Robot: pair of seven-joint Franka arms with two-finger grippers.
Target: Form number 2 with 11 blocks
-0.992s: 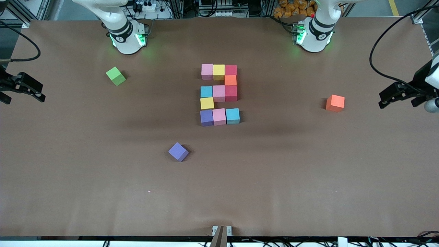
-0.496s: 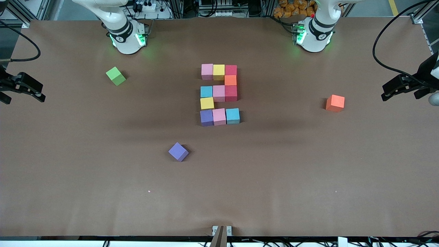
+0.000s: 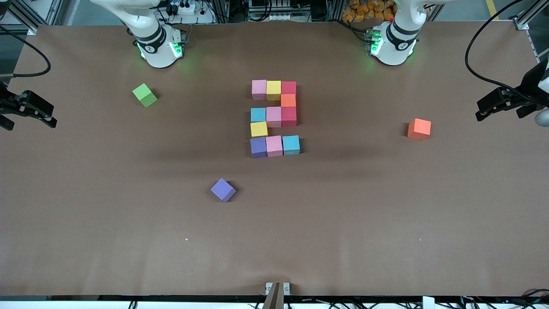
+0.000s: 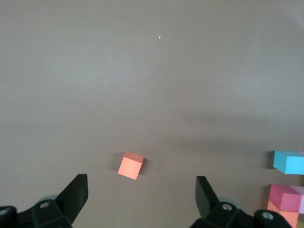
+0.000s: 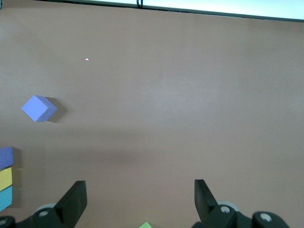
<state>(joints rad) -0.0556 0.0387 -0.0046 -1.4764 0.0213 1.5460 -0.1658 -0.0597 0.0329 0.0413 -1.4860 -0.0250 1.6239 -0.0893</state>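
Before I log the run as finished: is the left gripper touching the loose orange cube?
Apart. The front view shows the left gripper at the table's edge, bare table between it and the loose orange cube; the left wrist view shows its open jaws empty.

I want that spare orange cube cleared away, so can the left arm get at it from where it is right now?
Probably yes. The loose orange cube sits alone on bare table toward the left arm's end, well apart from the number 2. The left gripper is open and empty, up at that end, with nothing between them.
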